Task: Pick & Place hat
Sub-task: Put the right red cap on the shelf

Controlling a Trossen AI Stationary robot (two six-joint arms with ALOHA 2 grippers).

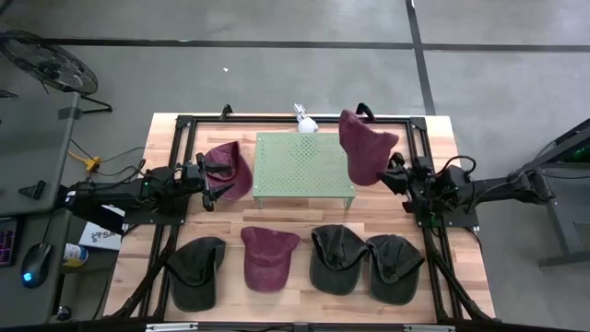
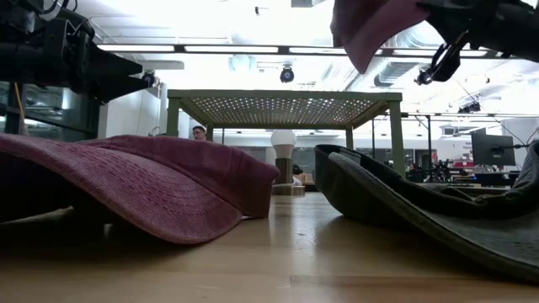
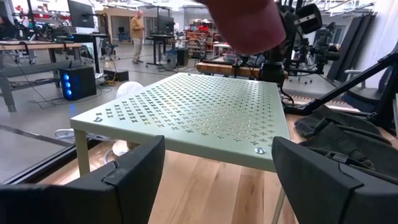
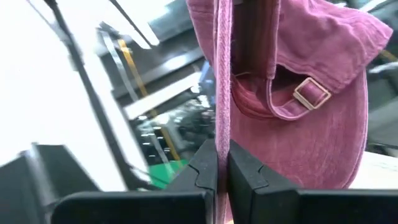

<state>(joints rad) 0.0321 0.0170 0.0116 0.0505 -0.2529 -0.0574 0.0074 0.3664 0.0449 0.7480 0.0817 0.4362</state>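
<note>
A maroon hat [image 1: 366, 146] hangs in the air over the right edge of the green perforated stand [image 1: 304, 166], with my right gripper [image 1: 392, 175] shut on it. In the right wrist view its back strap with a brass buckle [image 4: 311, 93] shows. My left gripper [image 1: 217, 182] waits open at the stand's left, level, with nothing between its fingers [image 3: 217, 168]. A second maroon hat [image 1: 235, 171] lies on the table beside it. My right gripper pinches a thin edge of the maroon hat [image 4: 222, 124] between its two fingers, beside the back opening with the buckled strap. The fingers come from the table's right, slanting upward. The hat is lifted clear of table and stand, reaching up past the fingertips [image 2: 370, 25].
Along the near edge lie a dark hat [image 1: 198, 270], a maroon hat [image 1: 269, 256] and two more dark hats [image 1: 336, 258] [image 1: 395, 267]. A white bulb-shaped thing [image 1: 307, 123] stands behind the stand. Black frame rails [image 1: 184, 148] border the table.
</note>
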